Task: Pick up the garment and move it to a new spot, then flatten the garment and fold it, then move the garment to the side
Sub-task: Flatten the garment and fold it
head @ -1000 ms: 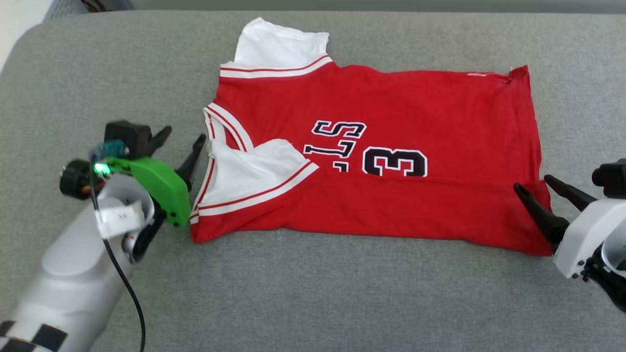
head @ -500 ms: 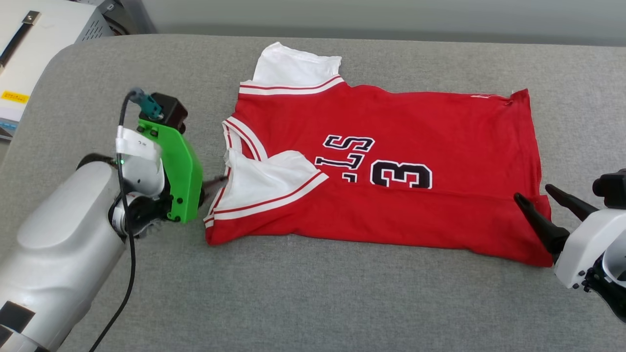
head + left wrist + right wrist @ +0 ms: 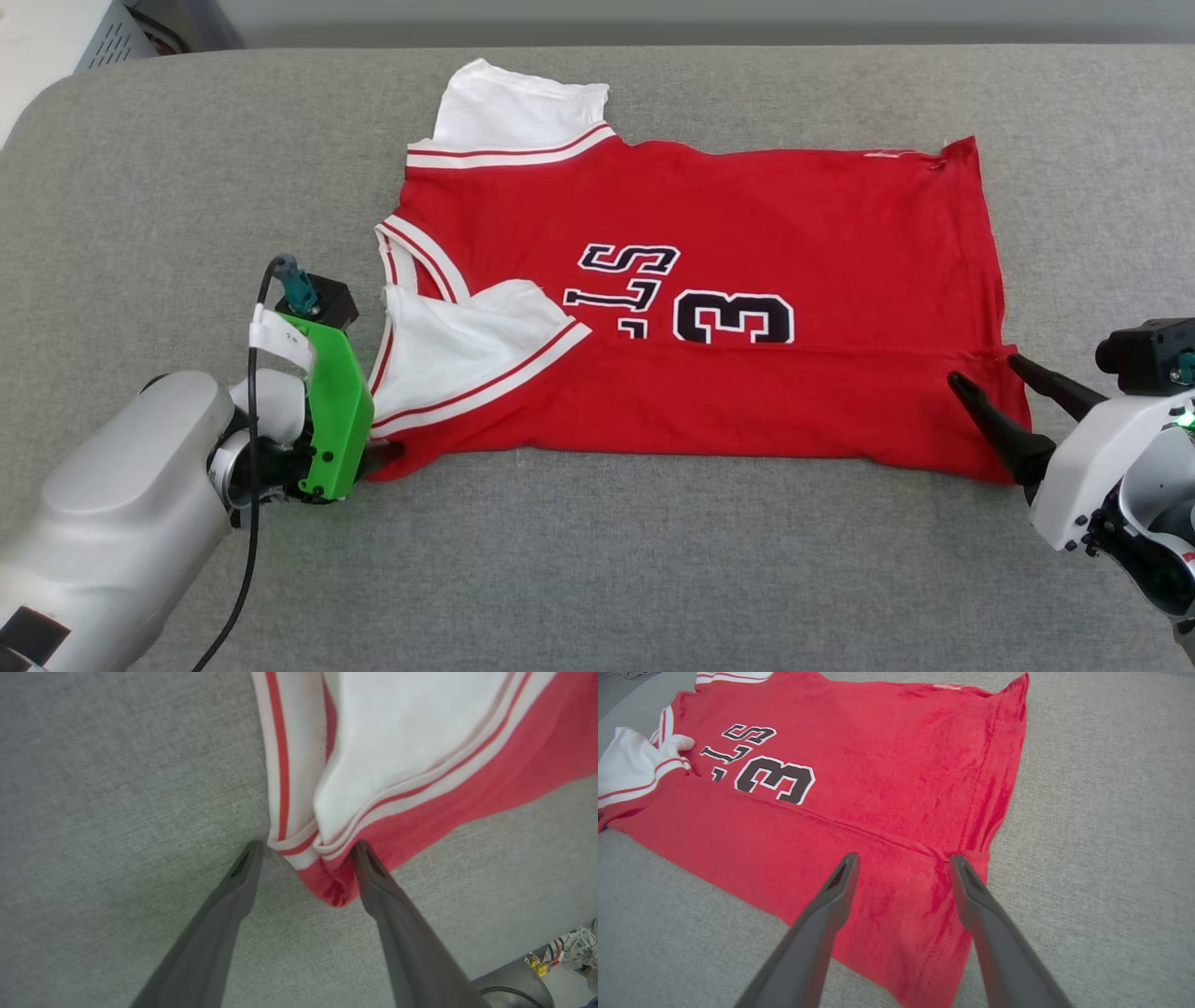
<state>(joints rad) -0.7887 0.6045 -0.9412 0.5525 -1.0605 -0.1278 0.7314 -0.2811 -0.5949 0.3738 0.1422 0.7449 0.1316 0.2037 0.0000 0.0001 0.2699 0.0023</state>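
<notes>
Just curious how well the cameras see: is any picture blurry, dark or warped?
Head view: soft even light, shirt sharp, no glare. Left wrist view: close-up shirt trim and left fingers look soft. Right wrist view: sharp, but wide lens makes right fingers loom large.

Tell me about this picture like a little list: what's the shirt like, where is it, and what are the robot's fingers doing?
shirt: red garment with black lettering
where: lying on the grey cushion
fold: near long edge folded over; one white sleeve lies on top
left gripper: fingers open, either side of the collar-end corner
right gripper: fingers open, at the hem-end corner
held: nothing gripped yet
</notes>
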